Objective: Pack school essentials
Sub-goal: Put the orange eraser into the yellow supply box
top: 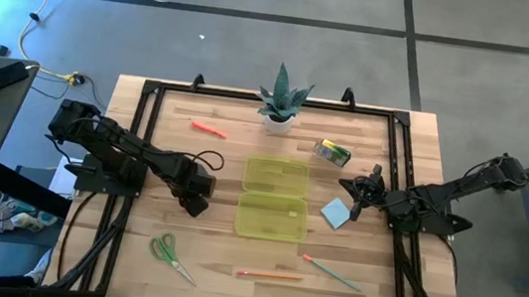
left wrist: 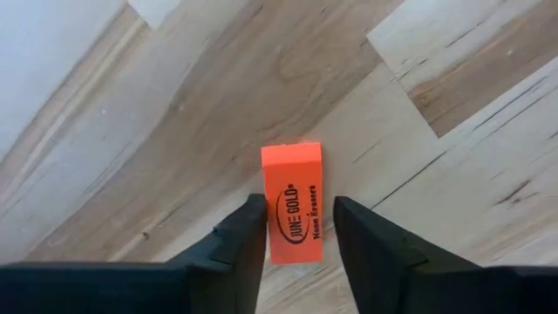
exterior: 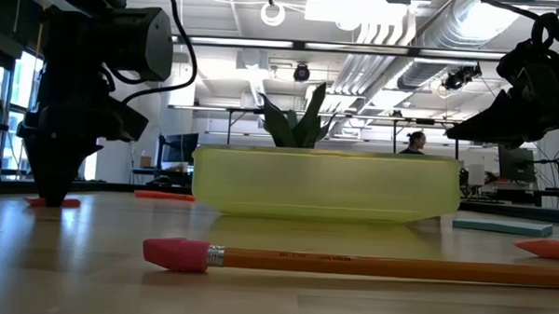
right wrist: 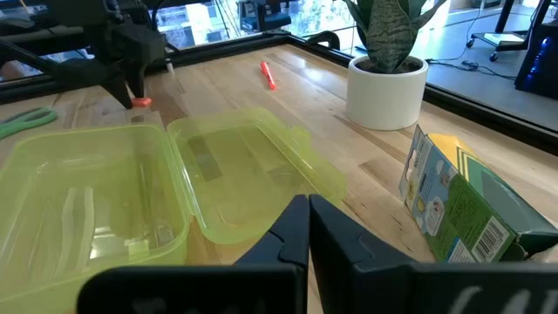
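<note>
From above I see the wooden bench (top: 213, 253) with a yellow-green open box (top: 273, 198) at its middle, lid and tray lying side by side. My left hand (top: 196, 201) sits low just left of the box, and what it works on is hidden under it here. The right hand (top: 359, 195) hangs beside the blue note pad (top: 335, 214). The crayon box (top: 332, 152) lies near the plant (top: 281, 100). The green-handled scissors (top: 169, 253), a pencil (top: 270, 275) and a green pen (top: 332, 272) lie along the near edge, and an orange marker (top: 209, 128) lies at the far left.

From bench height, the left hand (exterior: 53, 188) points straight down with its tips at a small orange piece (exterior: 52, 202). The box (exterior: 325, 184) shows as a cloudy, translucent plastic wall. The pencil (exterior: 350, 264) lies across the front with its pink rubber tip (exterior: 175, 253).

The left wrist camera gives what the others hide: a flat, rectangular orange eraser (left wrist: 293, 202) with dark print, lying on pale wood grain between my two dark fingers (left wrist: 235, 240). The fingers stand part-way open, close on either side of it, and I cannot tell whether they touch it.

The right wrist camera shows the right hand (right wrist: 308, 228) closed and holding nothing. Beyond it lie the ribbed, glossy box (right wrist: 157, 187), the printed cardboard crayon box (right wrist: 462, 209) tilted on its side, and the plant's smooth white pot (right wrist: 386, 90).
</note>
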